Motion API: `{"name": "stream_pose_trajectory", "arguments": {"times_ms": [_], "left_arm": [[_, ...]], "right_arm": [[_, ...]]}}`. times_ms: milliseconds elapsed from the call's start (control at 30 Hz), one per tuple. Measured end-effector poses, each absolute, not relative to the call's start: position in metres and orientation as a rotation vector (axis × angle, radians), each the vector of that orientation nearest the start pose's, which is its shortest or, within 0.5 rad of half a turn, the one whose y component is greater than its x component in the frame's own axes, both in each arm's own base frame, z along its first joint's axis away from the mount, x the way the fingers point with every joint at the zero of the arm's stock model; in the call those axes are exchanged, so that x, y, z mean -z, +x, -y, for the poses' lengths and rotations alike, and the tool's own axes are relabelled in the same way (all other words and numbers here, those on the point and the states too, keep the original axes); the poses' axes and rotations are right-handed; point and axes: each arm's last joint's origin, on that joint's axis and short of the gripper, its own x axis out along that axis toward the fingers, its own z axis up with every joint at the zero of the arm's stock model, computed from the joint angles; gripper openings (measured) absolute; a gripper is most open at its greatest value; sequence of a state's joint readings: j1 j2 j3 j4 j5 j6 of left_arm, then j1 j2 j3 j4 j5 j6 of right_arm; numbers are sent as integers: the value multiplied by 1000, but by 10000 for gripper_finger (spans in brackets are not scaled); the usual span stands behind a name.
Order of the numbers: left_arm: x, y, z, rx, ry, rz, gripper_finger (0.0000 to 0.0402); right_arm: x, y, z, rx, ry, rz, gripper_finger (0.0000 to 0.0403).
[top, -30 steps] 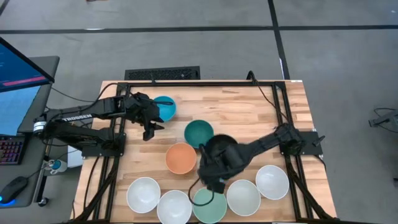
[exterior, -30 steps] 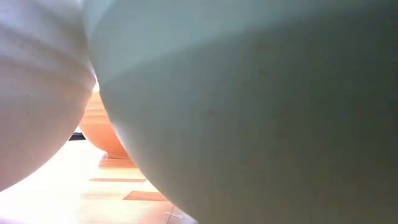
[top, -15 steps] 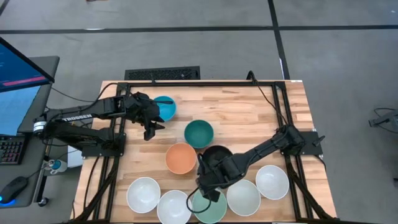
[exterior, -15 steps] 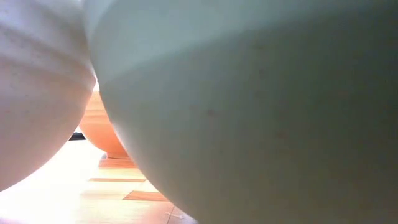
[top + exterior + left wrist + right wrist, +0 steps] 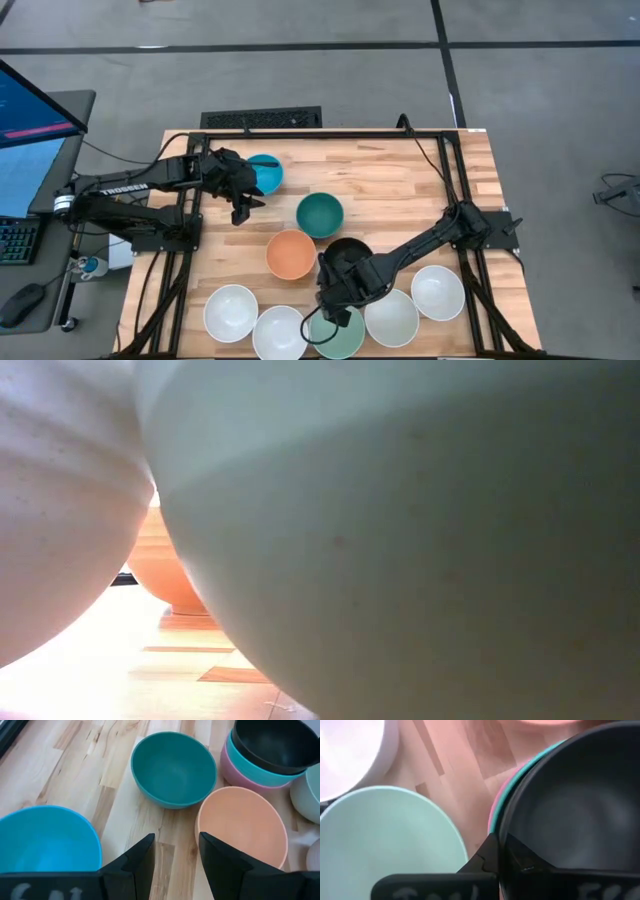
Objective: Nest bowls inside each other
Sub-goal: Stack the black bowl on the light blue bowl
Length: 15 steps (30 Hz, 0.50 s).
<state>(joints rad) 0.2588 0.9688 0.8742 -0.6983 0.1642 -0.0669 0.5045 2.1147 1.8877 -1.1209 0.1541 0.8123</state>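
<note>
My right gripper (image 5: 501, 851) is shut on the top bowl of a stack of three nested bowls: a black bowl (image 5: 349, 254) inside a turquoise one (image 5: 250, 766) inside a pink one (image 5: 239, 779). The stack is between the orange bowl (image 5: 291, 254) and the mint green bowl (image 5: 337, 335). I can't see whether the stack's base touches the table. The dark green bowl (image 5: 320, 214) and the blue bowl (image 5: 266, 172) stand farther back. My left gripper (image 5: 176, 860) hovers open beside the blue bowl with nothing between its fingers. My right gripper pinches the black bowl's rim (image 5: 508, 820) on the side nearest the mint green bowl. One finger (image 5: 525, 860) is inside the black bowl and the other finger (image 5: 485, 860) is outside it. The fingers come steeply from above. The stack stays upright.
Several white bowls stand along the table's near edge (image 5: 231, 312) (image 5: 280, 332) (image 5: 391, 316) (image 5: 438, 291), around the mint green one. In the low view the mint green bowl (image 5: 420, 540) and a white bowl (image 5: 60, 510) fill the picture. Bare wood lies at the table's far right.
My right gripper has come down and a little toward the table's near edge, still shut on the black bowl's rim. The black bowl has sunk with it, staying upright, and is now closer to the mint green bowl.
</note>
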Motion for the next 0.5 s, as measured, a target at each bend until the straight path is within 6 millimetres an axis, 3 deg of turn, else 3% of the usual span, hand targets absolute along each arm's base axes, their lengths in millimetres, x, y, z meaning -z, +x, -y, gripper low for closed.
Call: {"name": "stream_pose_trajectory", "arguments": {"times_ms": [200,500], "left_arm": [[-289,183,-44,-129,-248,-772,144],[-289,183,-44,-138,-251,-767,144]], "right_arm": [[-241,386,-205,185,226,-1207,20],[-239,384,-198,162,155,-1269,28]]}}
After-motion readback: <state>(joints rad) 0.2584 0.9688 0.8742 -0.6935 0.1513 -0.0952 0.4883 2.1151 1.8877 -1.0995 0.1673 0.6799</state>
